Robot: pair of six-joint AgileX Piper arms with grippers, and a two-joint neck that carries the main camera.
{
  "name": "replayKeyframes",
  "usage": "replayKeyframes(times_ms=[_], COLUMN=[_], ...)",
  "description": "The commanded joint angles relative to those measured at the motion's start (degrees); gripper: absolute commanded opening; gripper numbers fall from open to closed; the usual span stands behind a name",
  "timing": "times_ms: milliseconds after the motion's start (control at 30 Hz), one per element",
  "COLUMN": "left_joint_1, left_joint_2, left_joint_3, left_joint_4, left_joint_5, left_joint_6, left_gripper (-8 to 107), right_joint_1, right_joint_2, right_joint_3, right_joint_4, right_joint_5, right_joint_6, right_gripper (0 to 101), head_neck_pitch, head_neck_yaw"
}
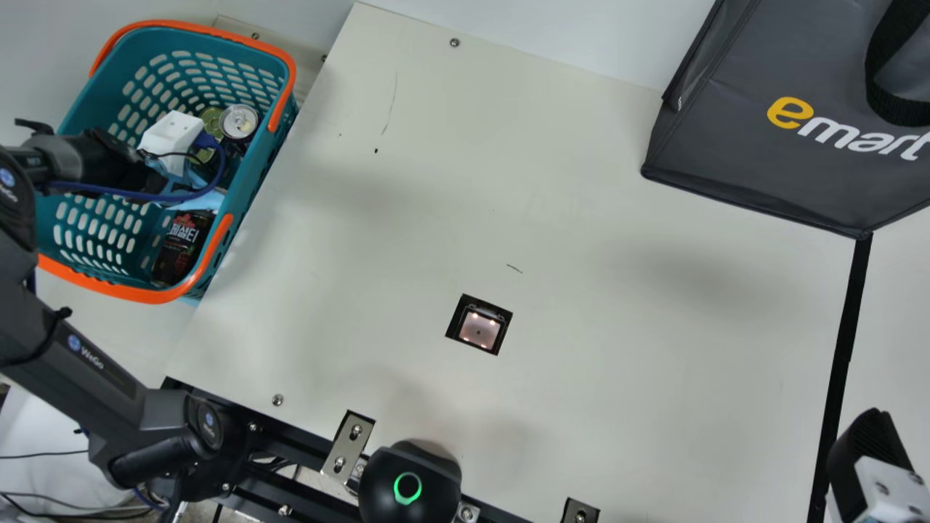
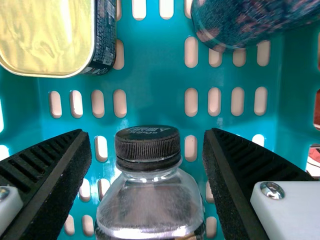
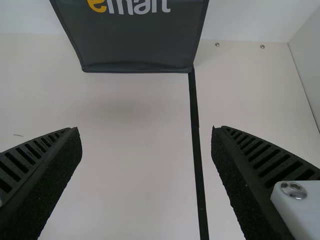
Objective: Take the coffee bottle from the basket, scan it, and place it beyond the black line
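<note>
While the left gripper [image 1: 138, 171] is in the far-left basket [image 1: 145, 295], jaws open either side of the coffee bottle [image 2: 150, 200], the right gripper [image 1: 872, 447] is at near right, jaws also apart.

The dark grey, flat-sided fabric bag [image 1: 755, 167] reads "emart" in yellow and white; the black jointed left arm [image 1: 87, 381] reads "WeGo".

Has the basket [image 1: 138, 293] beside the left edge of the tabletop [image 1: 581, 181], with the bottle [image 2: 147, 205], a can [image 1: 238, 121] and a tin [image 2: 45, 35] inside. Has the scanner window [image 1: 479, 330] set into the tabletop, right of the basket and nearer the front. Shows the bag [image 1: 755, 160] at the back right, and the line [image 1: 843, 349] running from its near corner toward the front.
</note>
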Motion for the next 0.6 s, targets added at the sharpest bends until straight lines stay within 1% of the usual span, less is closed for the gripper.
replayKeyframes(times_ms=[0,533,567], left_joint_1=[-0.1,-0.1,-0.1], left_joint_2=[0.4,3.0,3.2], left_joint_3=[-0.2,-1.4,-1.4], left_joint_4=[-0.5,-3.9,-4.1], left_joint_5=[-0.3,-1.8,-1.9], left_joint_6=[0.3,3.1,3.2], left_gripper=[90,90,83], right_joint_1=[0.0,0.0,0.0], right_joint_2=[0.0,0.0,0.0], right_joint_3=[0.0,0.0,0.0], right_joint_4=[0.0,0.0,0.0], right_joint_5=[0.0,0.0,0.0], right_joint_6=[0.0,0.0,0.0], right_gripper=[91,91,91], head_neck_pitch=[-1.5,-1.5,-1.5], head_neck_yaw=[0.1,0.1,0.1])
